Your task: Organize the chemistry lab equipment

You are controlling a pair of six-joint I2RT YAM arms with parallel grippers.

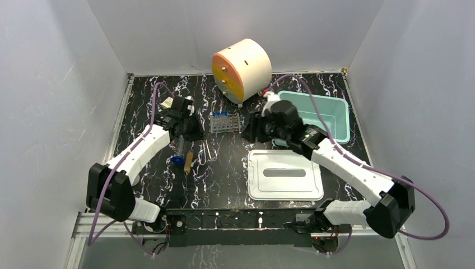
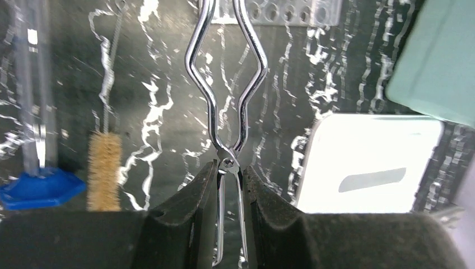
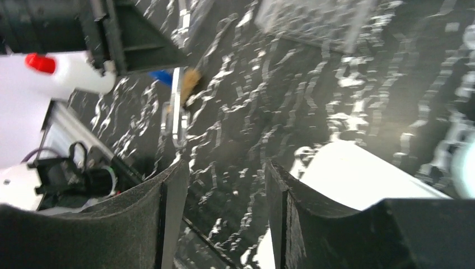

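Note:
My left gripper (image 2: 229, 168) is shut on chrome metal tongs (image 2: 227, 84), gripping them at the pivot, with the tong arms pointing toward the small clear tube rack (image 2: 280, 10). In the top view this gripper (image 1: 190, 130) is left of the rack (image 1: 225, 121), which holds blue-capped tubes. A tan-bristled brush (image 2: 105, 171) and a clear cylinder on a blue base (image 2: 39, 188) lie to its left. My right gripper (image 3: 224, 168) is open and empty above the table, right of the rack (image 1: 249, 130). The tongs (image 3: 178, 112) also show in the right wrist view.
The white lid (image 1: 284, 175) lies flat at front right. The teal tub (image 1: 336, 109) stands behind my right arm. The round cream-and-orange cabinet (image 1: 242, 70) stands at the back centre. A small pale item (image 1: 167, 102) lies at the far left.

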